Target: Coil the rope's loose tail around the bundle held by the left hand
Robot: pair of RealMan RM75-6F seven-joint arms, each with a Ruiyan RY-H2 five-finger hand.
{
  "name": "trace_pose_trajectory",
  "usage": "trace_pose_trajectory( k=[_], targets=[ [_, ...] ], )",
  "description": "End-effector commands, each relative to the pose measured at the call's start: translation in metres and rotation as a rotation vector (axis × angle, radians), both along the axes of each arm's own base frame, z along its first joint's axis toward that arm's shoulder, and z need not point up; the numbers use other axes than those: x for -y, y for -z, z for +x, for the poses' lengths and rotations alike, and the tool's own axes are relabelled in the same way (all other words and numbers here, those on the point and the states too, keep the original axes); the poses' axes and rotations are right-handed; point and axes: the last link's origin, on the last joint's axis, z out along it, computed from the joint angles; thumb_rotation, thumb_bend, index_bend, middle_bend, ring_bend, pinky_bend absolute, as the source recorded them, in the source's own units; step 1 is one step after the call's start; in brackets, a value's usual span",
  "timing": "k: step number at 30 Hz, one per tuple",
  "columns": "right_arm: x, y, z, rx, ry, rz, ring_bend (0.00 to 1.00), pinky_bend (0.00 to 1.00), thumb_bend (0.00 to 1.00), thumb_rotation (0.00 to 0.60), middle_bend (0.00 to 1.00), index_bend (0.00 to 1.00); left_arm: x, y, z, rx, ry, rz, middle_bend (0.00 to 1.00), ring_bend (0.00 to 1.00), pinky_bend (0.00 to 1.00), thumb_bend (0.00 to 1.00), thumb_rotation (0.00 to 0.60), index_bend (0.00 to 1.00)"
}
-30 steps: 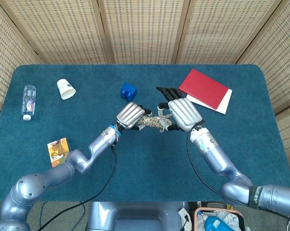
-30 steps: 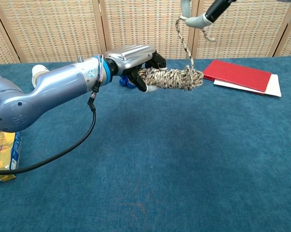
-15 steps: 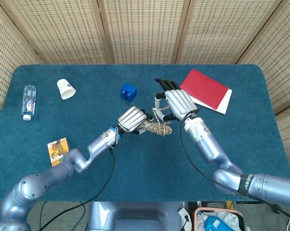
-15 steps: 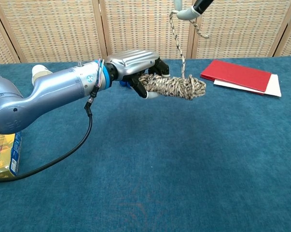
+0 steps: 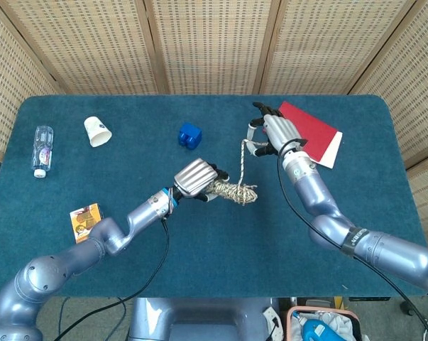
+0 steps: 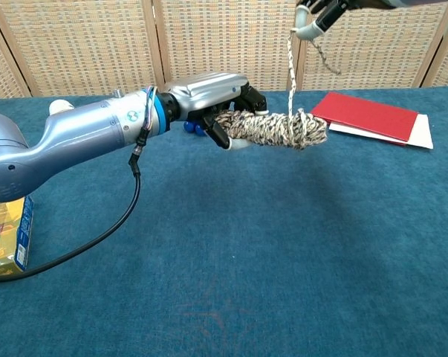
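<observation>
Left hand [image 5: 196,176], seen from the head camera, grips one end of the speckled beige rope bundle [image 5: 235,192] above the blue felt table [image 5: 214,241], while the right hand [image 5: 276,131] pinches the taut loose tail [image 5: 243,158] near the red book [image 5: 309,129]; overpulling could drag the bundle free. From the chest camera, the tail [image 6: 290,71] rises off the bundle's far end [image 6: 302,130], so a slack wrap might slide off.

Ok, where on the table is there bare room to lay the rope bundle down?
The near half of the table is bare, from the snack box across to the right edge. The far side is crowded: water bottle, paper cup, blue block, red book.
</observation>
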Motion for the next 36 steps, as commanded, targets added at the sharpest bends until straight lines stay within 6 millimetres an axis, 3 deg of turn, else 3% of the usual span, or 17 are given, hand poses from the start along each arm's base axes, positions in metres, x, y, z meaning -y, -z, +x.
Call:
trace_pose_trajectory(
  k=[1, 10, 17, 26, 33, 36],
  targets=[
    [0.009, 0.010, -0.016, 0.083, 0.077, 0.064, 0.00, 0.00, 0.46, 0.600, 0.03, 0.74, -0.001, -0.003, 0.000, 0.018, -0.001, -0.007, 0.62, 0.52, 0.65, 0.61, 0.600, 0.84],
    [0.012, 0.017, -0.046, 0.206, 0.210, 0.164, 0.00, 0.00, 0.46, 0.600, 0.03, 0.74, -0.003, -0.009, 0.006, 0.101, -0.048, -0.046, 0.62, 0.52, 0.65, 0.61, 0.600, 0.84],
    [0.003, 0.022, -0.067, 0.275, 0.284, 0.230, 0.00, 0.00, 0.46, 0.600, 0.03, 0.74, -0.005, -0.013, 0.011, 0.146, -0.078, -0.029, 0.62, 0.52, 0.65, 0.61, 0.600, 0.84],
    [-0.018, 0.037, -0.084, 0.363, 0.334, 0.265, 0.00, 0.00, 0.46, 0.600, 0.03, 0.74, -0.008, -0.012, 0.013, 0.199, -0.203, -0.039, 0.62, 0.52, 0.65, 0.61, 0.600, 0.84],
    [-0.032, 0.043, -0.082, 0.428, 0.340, 0.312, 0.00, 0.00, 0.45, 0.600, 0.03, 0.74, -0.004, -0.010, 0.019, 0.220, -0.242, -0.033, 0.62, 0.52, 0.65, 0.61, 0.600, 0.84],
    [-0.036, 0.042, -0.081, 0.442, 0.328, 0.329, 0.00, 0.00, 0.29, 0.600, 0.02, 0.54, -0.002, -0.010, 0.021, 0.220, -0.244, -0.026, 0.62, 0.52, 0.65, 0.61, 0.600, 0.84]
  ],
)
